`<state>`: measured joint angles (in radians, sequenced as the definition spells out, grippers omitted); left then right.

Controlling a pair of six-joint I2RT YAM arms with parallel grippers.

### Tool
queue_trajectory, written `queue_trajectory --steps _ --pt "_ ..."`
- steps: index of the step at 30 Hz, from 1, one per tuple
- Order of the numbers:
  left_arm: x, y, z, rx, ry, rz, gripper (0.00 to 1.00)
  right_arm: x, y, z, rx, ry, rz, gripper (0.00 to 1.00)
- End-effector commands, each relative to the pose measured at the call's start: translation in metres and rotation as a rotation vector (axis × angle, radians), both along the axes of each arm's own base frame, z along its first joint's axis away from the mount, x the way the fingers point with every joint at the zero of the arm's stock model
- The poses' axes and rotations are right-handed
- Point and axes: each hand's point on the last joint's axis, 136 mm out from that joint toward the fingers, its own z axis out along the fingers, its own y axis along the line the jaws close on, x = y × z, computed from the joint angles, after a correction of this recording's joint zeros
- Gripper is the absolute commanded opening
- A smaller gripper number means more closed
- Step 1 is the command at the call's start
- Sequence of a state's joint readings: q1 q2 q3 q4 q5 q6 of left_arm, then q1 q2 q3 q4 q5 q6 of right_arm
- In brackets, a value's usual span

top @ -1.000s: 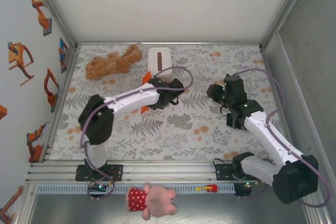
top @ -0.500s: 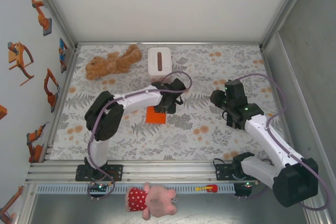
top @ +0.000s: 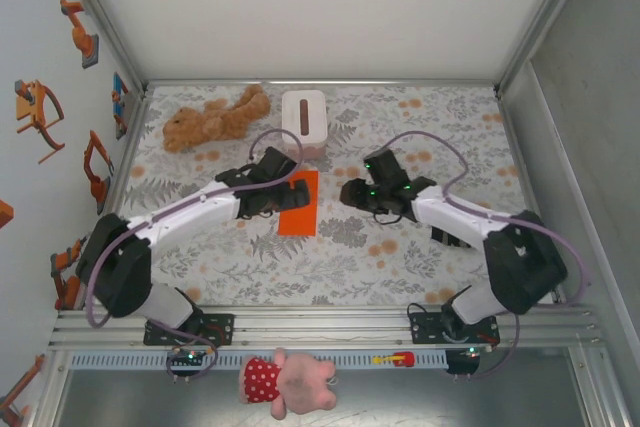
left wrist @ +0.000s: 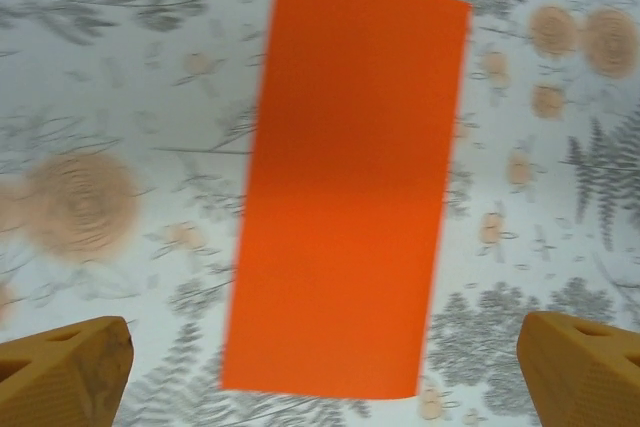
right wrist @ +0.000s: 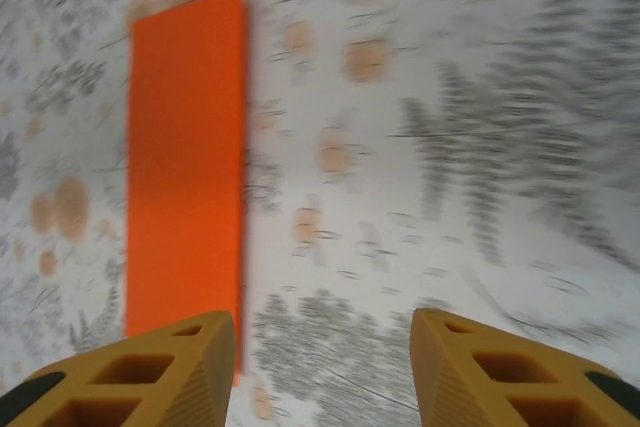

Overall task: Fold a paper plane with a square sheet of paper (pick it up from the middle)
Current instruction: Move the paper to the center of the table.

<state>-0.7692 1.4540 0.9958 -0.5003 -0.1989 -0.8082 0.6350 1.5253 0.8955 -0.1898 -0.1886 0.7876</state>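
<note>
My left jaws stand wide, their fingertips (left wrist: 65, 372) at the two bottom corners of my left wrist view with nothing between them. They are poised over the near end of the orange sheet of paper (left wrist: 345, 187), not touching it as far as I can see. The sheet lies flat on the flowered surface (top: 400, 247), just in front of the white tissue box (top: 303, 117), with my left jaws on one side and my right jaws on the other. It shows as a long narrow rectangle, not a square, so I judge it is folded in half and laid down so the next fold can be set up. My right jaws are partly parted and hold nothing; their fingertips (right wrist: 150, 377) sit low over the surface just right of the sheet's long edge. I reckon they are placed there to pin or lift that edge. Thin paper may slide here, so any press should come straight down
</note>
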Motion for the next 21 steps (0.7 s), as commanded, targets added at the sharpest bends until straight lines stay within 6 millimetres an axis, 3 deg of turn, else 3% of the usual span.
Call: queue_trajectory --steps 1,6,9,16,21 --pt "0.002 0.031 0.012 0.013 -0.071 0.077 0.96 0.006 0.053 0.008 0.098 -0.01 0.07 0.42" --pt "-0.006 0.068 0.01 -0.011 -0.071 0.17 0.96 0.004 0.105 -0.009 0.16 0.061 0.141 0.35" --pt "-0.01 0.078 0.006 -0.035 -0.055 0.201 0.96 0.007 0.118 -0.023 0.165 0.102 0.151 0.34" --pt "-0.011 0.069 -0.003 -0.103 -0.015 0.186 0.99 0.003 0.109 -0.056 0.073 0.16 0.153 0.34" --pt "-0.008 0.051 -0.007 -0.154 0.017 0.137 0.96 -0.007 0.084 -0.081 -0.016 0.191 0.147 0.33"
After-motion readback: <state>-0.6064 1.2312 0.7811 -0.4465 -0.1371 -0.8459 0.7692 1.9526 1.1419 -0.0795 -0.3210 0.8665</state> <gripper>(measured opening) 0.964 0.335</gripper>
